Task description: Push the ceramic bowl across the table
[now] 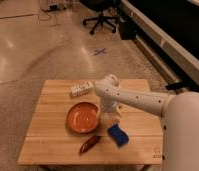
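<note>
- Camera view: white arm (138, 98) reaches over the table (53, 100) from the right; the hand (109, 119) points down just right of the bowl (83, 117), at or touching its right rim.
- Hand state: its jaws stand open; it seems to hold nothing.
- Bowl sits upright near the table's middle, a bit toward the near edge.
- Chili (89, 144) lies just below the bowl, near the front edge; sponge (117, 135) is below-right of the bowl, just under the hand; white box (81, 89) is above the bowl, toward the far edge.
- Step, as I judge it: contact made, drag to the right already under way; bowl not yet across.
- Next move calls for a low sideways drag rightward, staying against the rim so the hand doesn't ride over it.
- Room: open wood left of the bowl up to the left edge, nothing in that lane.
- Risk: pushing too far drops it off the right edge; angling toward the near side would clip the chili.
</note>
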Available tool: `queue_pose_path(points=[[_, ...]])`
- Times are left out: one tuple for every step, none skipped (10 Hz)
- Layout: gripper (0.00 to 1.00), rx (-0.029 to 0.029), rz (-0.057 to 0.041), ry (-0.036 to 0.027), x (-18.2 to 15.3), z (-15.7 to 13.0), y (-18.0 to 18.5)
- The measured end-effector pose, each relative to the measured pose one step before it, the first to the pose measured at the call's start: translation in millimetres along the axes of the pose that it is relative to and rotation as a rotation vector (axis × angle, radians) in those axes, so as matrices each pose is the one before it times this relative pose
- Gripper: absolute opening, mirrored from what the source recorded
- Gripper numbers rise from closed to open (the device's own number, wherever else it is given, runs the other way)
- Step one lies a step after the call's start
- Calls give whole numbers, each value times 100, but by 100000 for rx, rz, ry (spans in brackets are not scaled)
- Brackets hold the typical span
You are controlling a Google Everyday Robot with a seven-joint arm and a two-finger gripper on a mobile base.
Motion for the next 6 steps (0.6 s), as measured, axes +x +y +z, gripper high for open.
queue_pose_path(points=[[80,255,1130,-675,-2,104,522],[80,867,1205,-827,-35,84,479],[80,1250,347,-715,-97,24,64],[80,2694,-1282,-293,-126,-129,-827],[80,2435,-2040,-283,-189,-135,-1134],[80,85,-217,21,10,-4,-109]])
